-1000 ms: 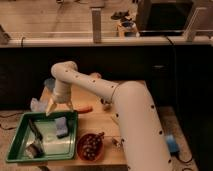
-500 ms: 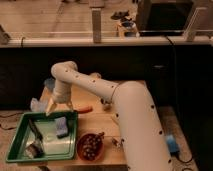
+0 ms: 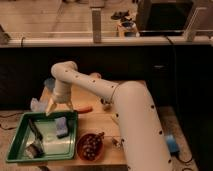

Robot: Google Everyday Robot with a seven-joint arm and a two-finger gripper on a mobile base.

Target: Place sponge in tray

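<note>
Within the tray: blue sponge [image 3: 61, 126] lies on the floor of the green tray [image 3: 20, 148], toward its right wall, not touched by the tool.
Handling: probably light, soft and springy; not fragile; the coarse surface is unlikely to slip.
Hold: best taken across its narrow sides near the middle, with a light squeeze, since it will give under pressure.
Tool: tool [image 3: 59, 107] hangs just above the tray's far rim, behind the sponge, fingers spread, holding nothing.
Tray companions: dark long-handled utensil [image 3: 35, 131], left of the sponge.
Counter: wooden counter [image 3: 98, 123] carries the tray; bowl [image 3: 90, 146] of dark contents just beside the tray's right wall; orange item [image 3: 84, 109] behind the tray.
Change: none discernible from a second ago; sponge, tool and arm are in the same places.
Status: placement looks complete.
</note>
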